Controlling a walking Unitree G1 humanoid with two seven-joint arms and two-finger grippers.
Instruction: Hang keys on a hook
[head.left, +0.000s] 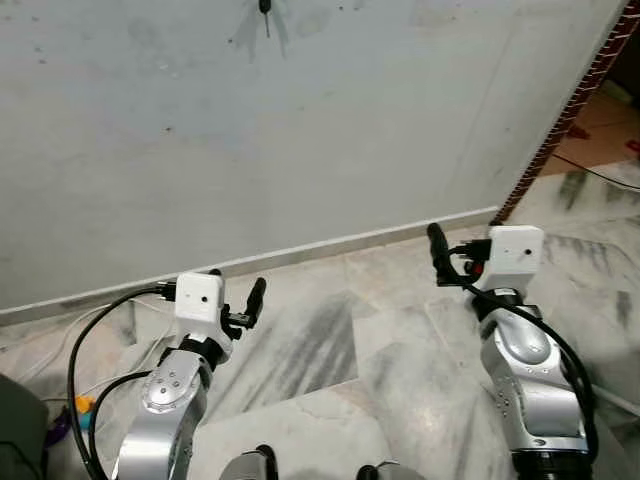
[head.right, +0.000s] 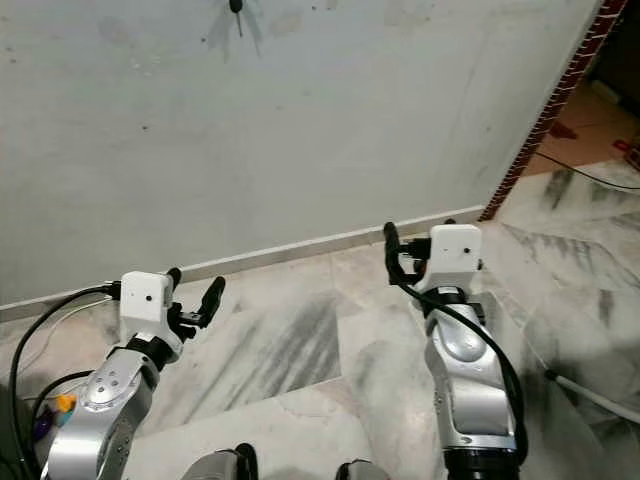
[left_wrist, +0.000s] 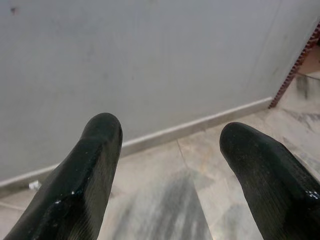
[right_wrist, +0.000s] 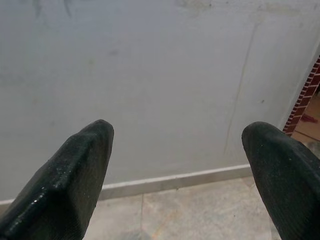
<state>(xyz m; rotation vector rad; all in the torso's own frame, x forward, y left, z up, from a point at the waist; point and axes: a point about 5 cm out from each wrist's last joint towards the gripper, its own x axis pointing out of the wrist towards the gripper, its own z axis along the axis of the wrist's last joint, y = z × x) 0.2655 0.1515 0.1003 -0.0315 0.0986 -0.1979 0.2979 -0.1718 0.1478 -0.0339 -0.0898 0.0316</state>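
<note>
High on the grey wall (head.left: 300, 130) a small dark object (head.left: 265, 8) hangs, cut off by the picture's top edge; I cannot tell if it is a hook or keys. My left gripper (head.left: 237, 288) is raised over the marble floor, open, with nothing between its fingers (left_wrist: 95, 165). My right gripper (right_wrist: 180, 129) is also raised, open and empty, and points at the wall; one of its fingers (head.left: 437, 248) stands upright. Both grippers are far below the dark object.
A white skirting (head.left: 330, 243) runs along the wall's foot. The wall ends at a brick-edged corner (head.left: 570, 110) on the right, with orange floor (head.left: 600, 125) beyond. Black cables (head.left: 95, 330) and small coloured objects (head.left: 82, 405) lie at my left.
</note>
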